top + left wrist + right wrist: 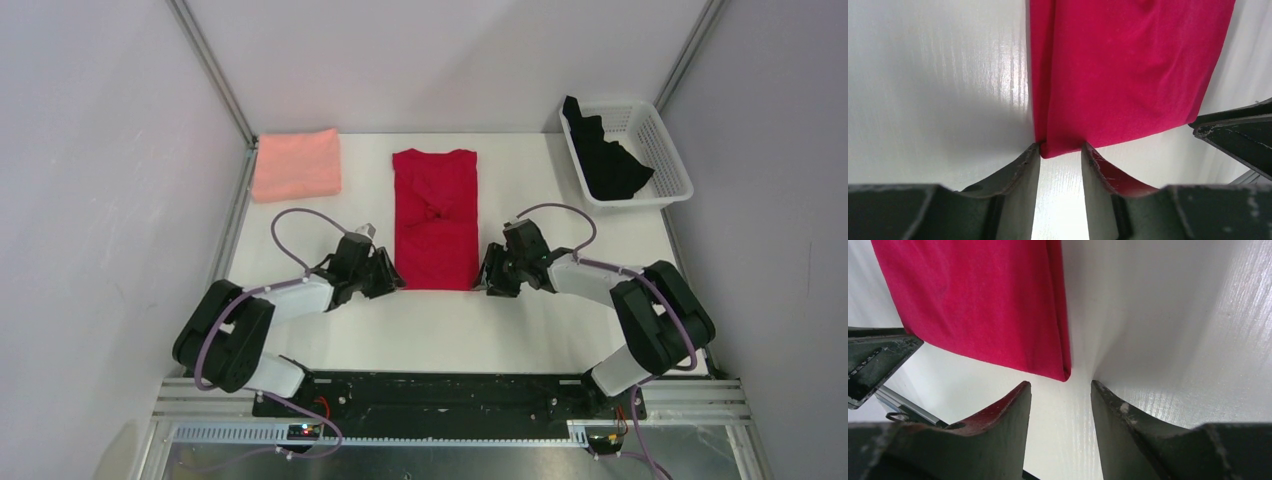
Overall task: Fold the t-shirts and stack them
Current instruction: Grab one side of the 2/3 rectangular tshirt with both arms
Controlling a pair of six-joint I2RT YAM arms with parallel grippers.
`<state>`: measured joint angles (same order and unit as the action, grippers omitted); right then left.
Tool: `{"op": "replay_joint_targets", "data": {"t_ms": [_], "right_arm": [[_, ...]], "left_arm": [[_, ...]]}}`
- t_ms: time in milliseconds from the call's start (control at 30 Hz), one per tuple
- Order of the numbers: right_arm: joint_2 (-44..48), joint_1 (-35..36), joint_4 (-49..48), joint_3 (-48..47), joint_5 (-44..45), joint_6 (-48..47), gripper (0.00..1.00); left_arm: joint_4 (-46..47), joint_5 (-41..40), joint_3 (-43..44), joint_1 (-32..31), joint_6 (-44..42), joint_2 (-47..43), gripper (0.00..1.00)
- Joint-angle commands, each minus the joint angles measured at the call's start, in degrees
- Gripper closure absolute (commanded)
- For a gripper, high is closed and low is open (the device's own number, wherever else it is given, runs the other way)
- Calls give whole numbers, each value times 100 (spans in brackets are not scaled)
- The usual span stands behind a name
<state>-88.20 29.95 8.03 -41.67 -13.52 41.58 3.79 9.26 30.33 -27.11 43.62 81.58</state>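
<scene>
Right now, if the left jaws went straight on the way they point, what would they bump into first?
Probably the red t-shirt: its near corner lies right at the tips of the open left jaws, on the white table. If they ride higher they might skim over it; height is unclear.

**Top view.** Bright, even, diffuse light. The white table (450,330) approaches overexposure, and the arms cast only faint, soft shadows. The black t-shirt (605,160) is too dark to show its folds.

**Left wrist view.** Streaked glare lies on the table (938,75) beside the red t-shirt (1128,65), with a soft grey shadow along the cloth's edge. The left gripper (1060,145), close to the lens, is blurred.

**Right wrist view.** A similar sheen and shadow appear. The right gripper (1060,382) is soft, and the edges stretch from wide-angle distortion.
</scene>
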Motion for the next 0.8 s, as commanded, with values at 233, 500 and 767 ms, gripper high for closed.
{"op": "replay_joint_targets", "data": {"t_ms": [233, 500, 767], "right_arm": [[-303, 148, -436, 108, 105, 160, 58], [-497, 211, -738, 110, 174, 152, 82], [-97, 496, -204, 128, 518, -167, 100]], "left_arm": [[-265, -434, -155, -95, -56, 418, 91], [-227, -681, 212, -174, -94, 601, 100], [-177, -858, -342, -561, -37, 48, 100]]}}
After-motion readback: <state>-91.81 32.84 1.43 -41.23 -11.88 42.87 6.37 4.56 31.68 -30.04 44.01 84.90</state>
